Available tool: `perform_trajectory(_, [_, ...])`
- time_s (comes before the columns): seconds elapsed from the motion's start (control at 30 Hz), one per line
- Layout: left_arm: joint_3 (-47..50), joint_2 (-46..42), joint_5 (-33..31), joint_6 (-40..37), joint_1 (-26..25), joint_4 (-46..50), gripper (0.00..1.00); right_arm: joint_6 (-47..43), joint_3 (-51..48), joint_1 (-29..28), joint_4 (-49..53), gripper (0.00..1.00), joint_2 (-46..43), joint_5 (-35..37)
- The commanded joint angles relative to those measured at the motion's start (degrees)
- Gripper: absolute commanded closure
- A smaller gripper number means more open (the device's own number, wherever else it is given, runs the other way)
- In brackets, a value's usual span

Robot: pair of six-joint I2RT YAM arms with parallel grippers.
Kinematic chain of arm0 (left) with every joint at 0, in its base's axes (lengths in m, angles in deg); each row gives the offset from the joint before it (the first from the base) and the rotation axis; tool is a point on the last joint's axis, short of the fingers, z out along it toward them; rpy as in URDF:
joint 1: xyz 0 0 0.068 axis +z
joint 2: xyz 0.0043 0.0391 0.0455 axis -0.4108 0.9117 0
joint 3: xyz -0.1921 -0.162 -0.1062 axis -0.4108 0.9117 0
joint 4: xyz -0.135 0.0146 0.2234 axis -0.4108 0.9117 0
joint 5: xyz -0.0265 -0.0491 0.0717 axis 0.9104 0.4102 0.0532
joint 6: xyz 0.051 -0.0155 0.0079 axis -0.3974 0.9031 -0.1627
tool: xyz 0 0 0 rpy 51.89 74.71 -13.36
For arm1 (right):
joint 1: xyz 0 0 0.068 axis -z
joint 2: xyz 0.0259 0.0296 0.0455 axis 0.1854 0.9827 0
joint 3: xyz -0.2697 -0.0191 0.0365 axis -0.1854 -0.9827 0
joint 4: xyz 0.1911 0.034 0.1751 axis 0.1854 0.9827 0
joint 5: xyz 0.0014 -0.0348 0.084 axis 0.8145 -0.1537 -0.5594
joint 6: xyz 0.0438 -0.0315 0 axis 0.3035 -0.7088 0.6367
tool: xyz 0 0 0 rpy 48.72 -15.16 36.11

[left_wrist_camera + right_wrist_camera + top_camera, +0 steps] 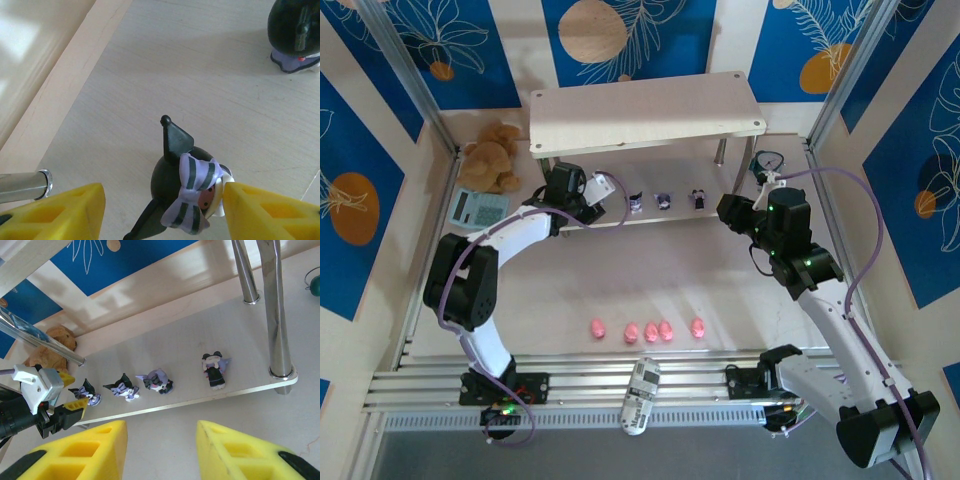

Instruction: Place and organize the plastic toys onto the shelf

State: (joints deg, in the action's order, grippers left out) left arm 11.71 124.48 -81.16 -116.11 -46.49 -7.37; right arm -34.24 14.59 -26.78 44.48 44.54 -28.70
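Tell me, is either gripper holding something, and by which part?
Nothing is held. The left gripper stands open around a dark figurine on the shelf, one finger clear of it. The right gripper is open and empty.

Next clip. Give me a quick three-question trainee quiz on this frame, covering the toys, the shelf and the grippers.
1. Count: how many pink pigs lie on the table?
2. True or false: the dark figurines stand on the top board of the shelf.
3. What stands between the open fingers of the left gripper? A) a pink pig B) a dark figurine with a striped bow C) nothing

Key: 1. Five. 2. False: all four stand on the lower board. 3. B.
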Motion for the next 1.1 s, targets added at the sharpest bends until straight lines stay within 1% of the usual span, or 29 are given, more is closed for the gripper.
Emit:
perform_trajectory(0.0, [1.16, -1.43, -0.35, -1.66, 0.97, -0.06, 0.36, 0.78, -0.72, 0.04, -0.59, 0.58, -1.03, 0.38])
perform_trajectory(0.23, [1.52, -2.41, 0.88, -1.85, 1.06, 0.53, 0.36, 0.97, -0.64, 0.05, -0.84, 0.58, -1.07, 0.31])
perform_trajectory(0.5, [1.41, -2.51, 0.36, -1.8, 1.19, -0.1, 0.36, 0.69, -0.3, 0.01, -0.59, 0.58, -1.07, 0.27])
perform_trajectory(0.7, [0.98, -2.64, 1.24, -1.15, 1.23, -0.6, 0.35, 0.51, -0.26, 0.04, -0.64, 0.58, -0.94, 0.58])
perform_trajectory(0.97, [1.34, -4.16, 3.05, -0.27, 1.32, -1.39, 0.3, 0.51, -0.24, 0.01, -0.59, 0.58, -0.87, 0.51])
perform_trajectory(1.07, [1.42, -4.98, 3.52, -0.18, 1.31, -1.05, 0.29, 0.6, -0.28, 0.03, -0.47, 0.58, -0.83, 0.49])
